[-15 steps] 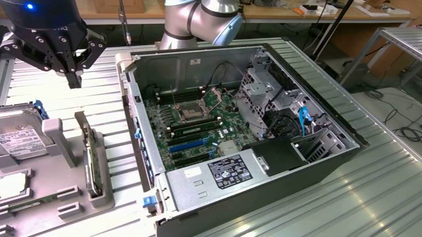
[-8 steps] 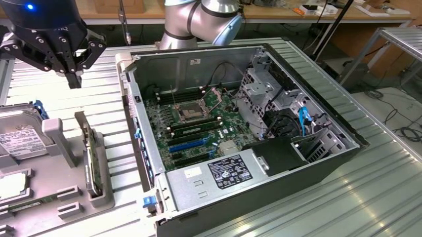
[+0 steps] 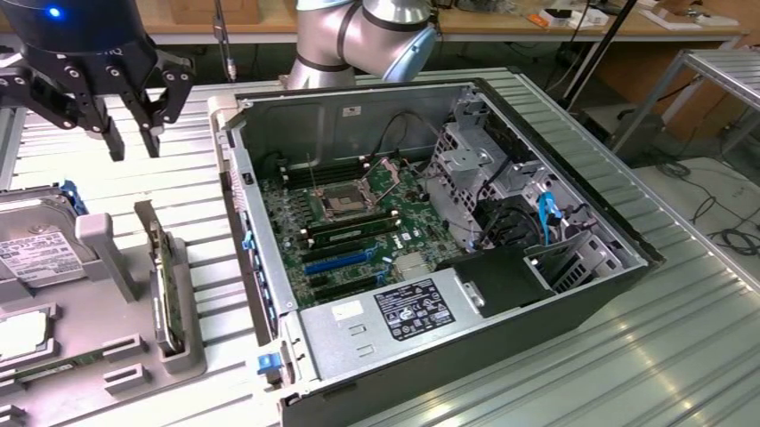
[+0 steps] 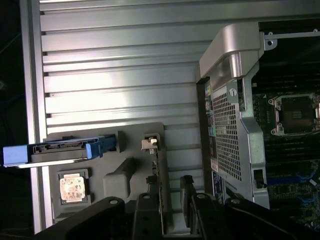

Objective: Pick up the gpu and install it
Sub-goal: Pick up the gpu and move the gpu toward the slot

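Over the one gpu (image 3: 164,285) standing on edge, one end effector (image 3: 134,149) hangs, jaws apart.

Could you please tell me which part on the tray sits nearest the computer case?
The gpu, the thin dark card on edge; the hard drive and processor sit farther away.

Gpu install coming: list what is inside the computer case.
Motherboard, bare CPU socket, empty black memory slots, one blue and several black expansion slots, power supply, drive cage. Whatever lies under the power supply is hidden.
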Robot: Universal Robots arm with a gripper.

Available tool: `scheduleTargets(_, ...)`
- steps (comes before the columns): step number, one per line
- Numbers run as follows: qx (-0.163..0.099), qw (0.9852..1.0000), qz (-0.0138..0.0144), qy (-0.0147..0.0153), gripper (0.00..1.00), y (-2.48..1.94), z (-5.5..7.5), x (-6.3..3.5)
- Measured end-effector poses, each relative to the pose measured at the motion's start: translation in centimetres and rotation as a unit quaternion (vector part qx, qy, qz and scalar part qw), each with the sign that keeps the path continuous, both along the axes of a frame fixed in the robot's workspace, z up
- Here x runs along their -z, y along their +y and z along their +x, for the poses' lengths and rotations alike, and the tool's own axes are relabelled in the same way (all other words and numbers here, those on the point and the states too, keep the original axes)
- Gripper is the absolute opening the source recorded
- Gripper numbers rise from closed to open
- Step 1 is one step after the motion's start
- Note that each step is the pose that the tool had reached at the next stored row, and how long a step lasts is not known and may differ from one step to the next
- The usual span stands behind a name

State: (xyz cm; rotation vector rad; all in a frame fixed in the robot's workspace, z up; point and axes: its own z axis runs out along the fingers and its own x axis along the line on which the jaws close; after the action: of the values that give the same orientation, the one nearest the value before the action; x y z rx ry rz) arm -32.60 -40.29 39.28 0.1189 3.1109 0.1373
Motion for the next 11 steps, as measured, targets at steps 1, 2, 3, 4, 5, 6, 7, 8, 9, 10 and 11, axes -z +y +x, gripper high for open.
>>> scheduleTargets(1, 0.0, 1.0, 0.0, 0.0, 0.36, 0.0, 0.0, 0.0)
scheduleTargets(2, 0.0, 1.0, 0.0, 0.0, 0.36, 0.0, 0.0, 0.0)
scheduleTargets(3, 0.0, 1.0, 0.0, 0.0, 0.42, 0.0, 0.0, 0.0)
scheduleTargets(4, 0.0, 1.0, 0.0, 0.0, 0.42, 0.0, 0.0, 0.0)
scheduleTargets(5, 0.0, 1.0, 0.0, 0.0, 0.42, 0.0, 0.0, 0.0)
scheduleTargets(6, 0.0, 1.0, 0.0, 0.0, 0.42, 0.0, 0.0, 0.0)
scheduleTargets(7, 0.0, 1.0, 0.0001, -0.0001, 0.42, 0.0, 0.0, 0.03)
scheduleTargets(8, 0.0, 1.0, 0.0001, -0.0001, 0.42, 0.0, 0.0, 0.09)
scheduleTargets(9, 0.0, 1.0, 0.0, -0.0001, 0.42, 0.0, 0.0, 0.21)
scheduleTargets(10, 0.0, 1.0, 0.0, 0.0, 0.42, 0.0, 0.0, 0.28)
scheduleTargets(11, 0.0, 1.0, 0.0, 0.0, 0.42, 0.0, 0.0, 0.37)
